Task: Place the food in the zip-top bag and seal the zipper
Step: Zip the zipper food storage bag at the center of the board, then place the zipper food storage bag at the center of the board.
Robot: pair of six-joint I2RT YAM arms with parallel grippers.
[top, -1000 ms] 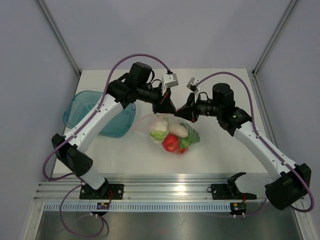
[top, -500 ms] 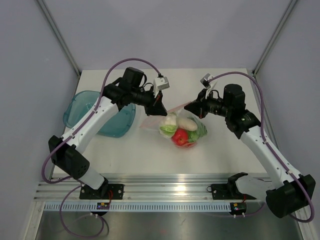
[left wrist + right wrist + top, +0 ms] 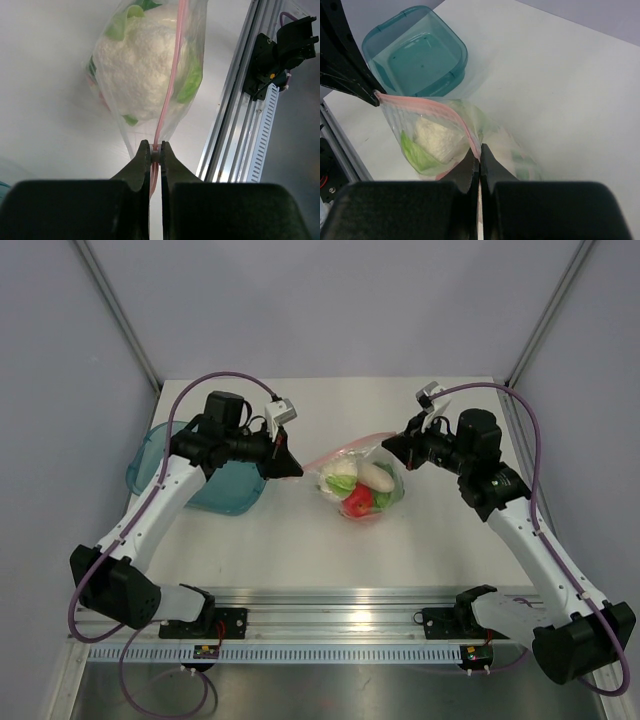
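Observation:
The zip-top bag (image 3: 362, 483) hangs between my two grippers at mid-table, stretched taut along its top edge. Inside it is the food: a whitish cauliflower piece (image 3: 340, 470), a red round one (image 3: 360, 501) and green leaves (image 3: 386, 497). The pink zipper (image 3: 340, 453) runs along the top. My left gripper (image 3: 297, 469) is shut on the zipper's left end (image 3: 156, 152). My right gripper (image 3: 389, 445) is shut on its right part (image 3: 479, 150). The cauliflower (image 3: 140, 70) fills the bag in the left wrist view, and the zipper (image 3: 422, 104) spans to the left fingers (image 3: 351, 67).
The teal translucent bowl (image 3: 230, 495) sits at the left under my left arm, with nothing in it (image 3: 415, 55). An aluminium rail (image 3: 330, 605) runs along the near table edge. Grey walls close in the back and sides.
The grippers have drawn apart. My left gripper moved left to the strip's far end, my right gripper moved right, and the bag shifted right and up, its top pulled taut.

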